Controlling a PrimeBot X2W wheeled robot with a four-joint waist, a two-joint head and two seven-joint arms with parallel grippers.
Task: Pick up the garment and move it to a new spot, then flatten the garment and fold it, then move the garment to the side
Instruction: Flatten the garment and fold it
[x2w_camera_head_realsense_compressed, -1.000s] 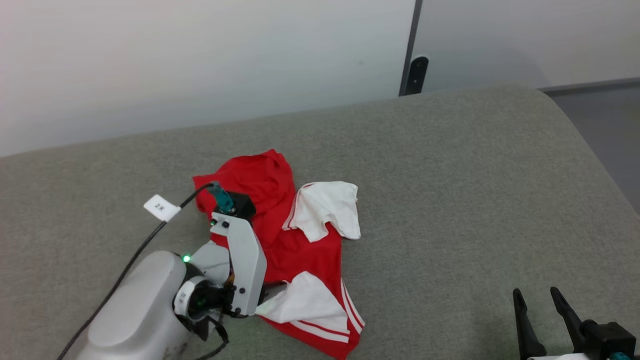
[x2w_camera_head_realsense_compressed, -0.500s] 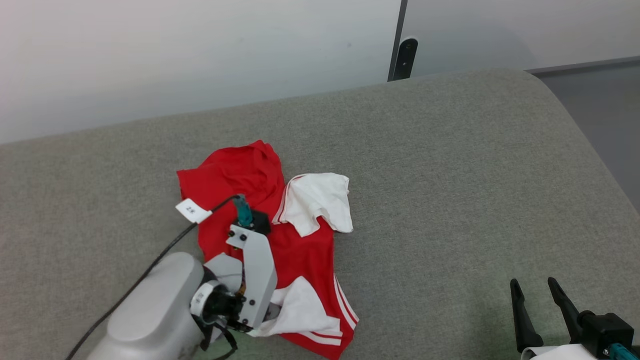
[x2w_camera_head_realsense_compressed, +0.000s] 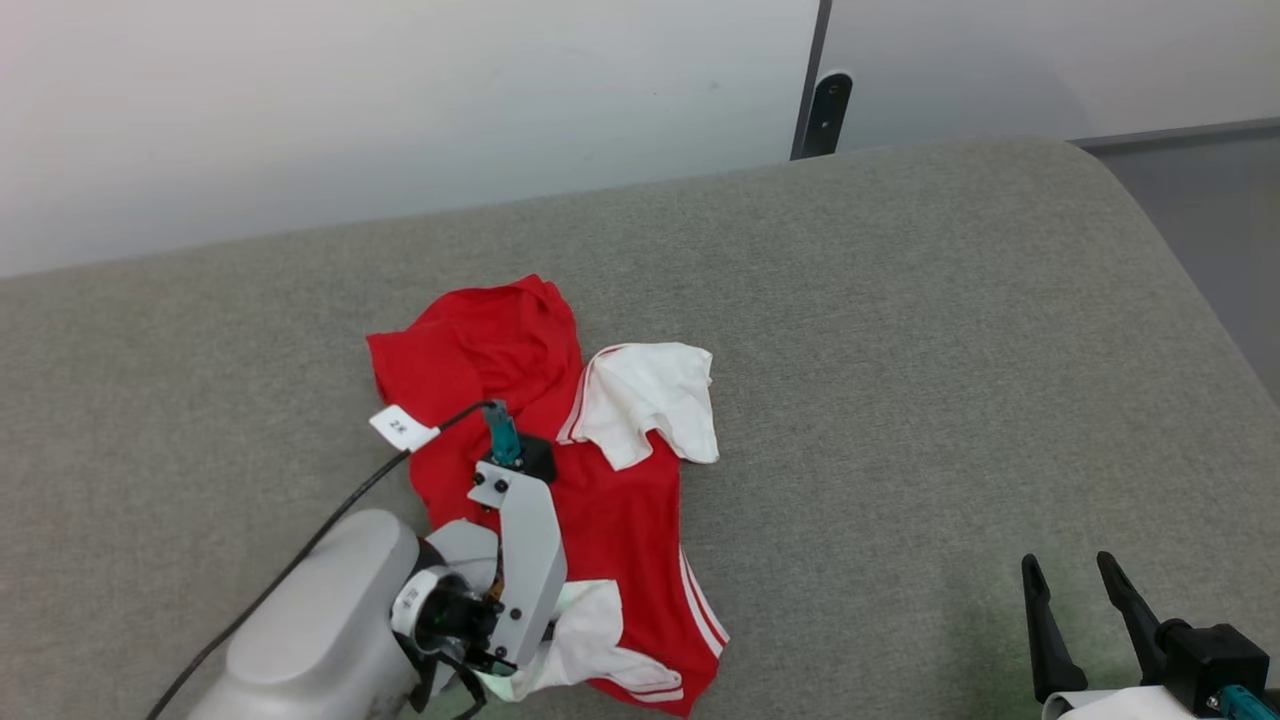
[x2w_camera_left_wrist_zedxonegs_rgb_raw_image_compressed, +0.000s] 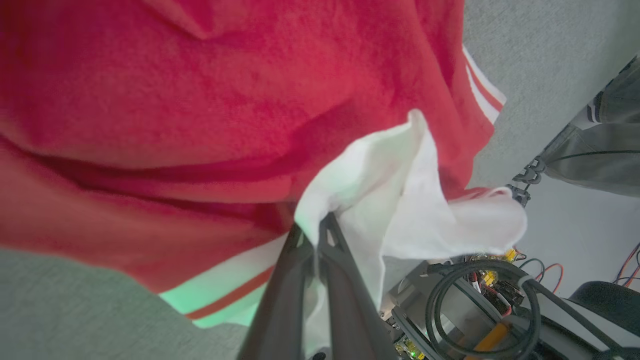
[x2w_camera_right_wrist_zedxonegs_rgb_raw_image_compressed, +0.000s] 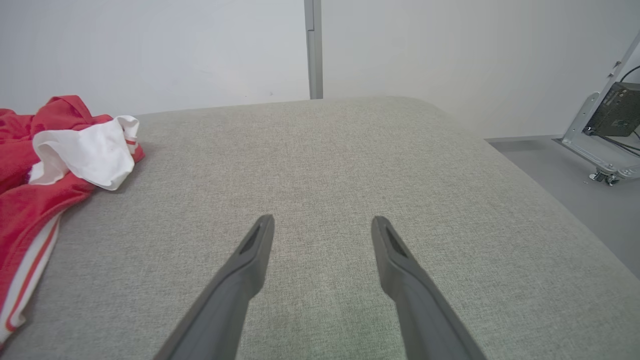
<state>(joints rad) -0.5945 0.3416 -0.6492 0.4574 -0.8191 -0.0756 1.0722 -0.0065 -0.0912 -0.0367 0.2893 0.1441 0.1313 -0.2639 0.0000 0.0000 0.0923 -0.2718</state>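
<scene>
Left gripper (x2w_camera_left_wrist_zedxonegs_rgb_raw_image_compressed: 314, 234): in my left wrist view the two dark fingers are pressed together, with a fold of white sleeve (x2w_camera_left_wrist_zedxonegs_rgb_raw_image_compressed: 400, 200) pinched between their tips. I have hold of the garment there.
Right gripper (x2w_camera_head_realsense_compressed: 1068, 562): its jaws are spread wide and nothing is in them. It sits at the lower right of my head view, over bare grey cloth, well apart from the garment.
Garment (x2w_camera_head_realsense_compressed: 520, 350): a red shirt, crumpled on the left-centre part of the counter (x2w_camera_head_realsense_compressed: 950, 350). The red body is bunched toward the far side, and red-and-white striped trim runs along the near right edge.
Far sleeve (x2w_camera_head_realsense_compressed: 650, 400): white and rumpled, lying on the right side of the red body.
Left arm: the pale forearm and wrist bracket lie over the near part of the garment. A black cable with a small white tag (x2w_camera_head_realsense_compressed: 398, 427) runs back from the wrist.
Right wrist view: the garment lies at the far left, and grey counter stretches ahead to a pale wall (x2w_camera_right_wrist_zedxonegs_rgb_raw_image_compressed: 200, 50).
</scene>
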